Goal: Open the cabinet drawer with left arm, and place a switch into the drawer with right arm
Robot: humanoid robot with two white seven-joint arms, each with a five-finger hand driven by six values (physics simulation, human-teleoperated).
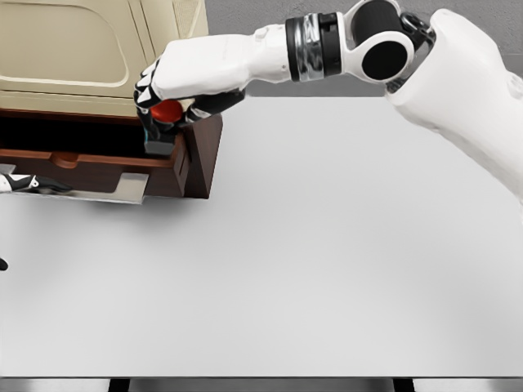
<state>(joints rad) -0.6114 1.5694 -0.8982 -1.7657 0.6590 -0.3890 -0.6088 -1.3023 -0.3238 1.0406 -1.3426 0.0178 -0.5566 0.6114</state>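
Observation:
My right hand (176,102) reaches in from the upper right and is shut on the switch (167,112), a dark box with a red button. It holds the switch over the right end of the open brown drawer (98,159), with the switch's lower part dipping inside the drawer. The drawer sticks out from the cream cabinet (73,49) at the upper left. A grey metal handle (110,193) runs along the drawer's front. My left hand (20,183) shows only at the left edge, lying against that handle; most of it is cut off.
The white table (327,261) spreads across the picture's middle and right. Its front edge runs along the bottom. The drawer's right side wall (206,155) juts over the table. A small dark part (2,264) peeks in at the left edge.

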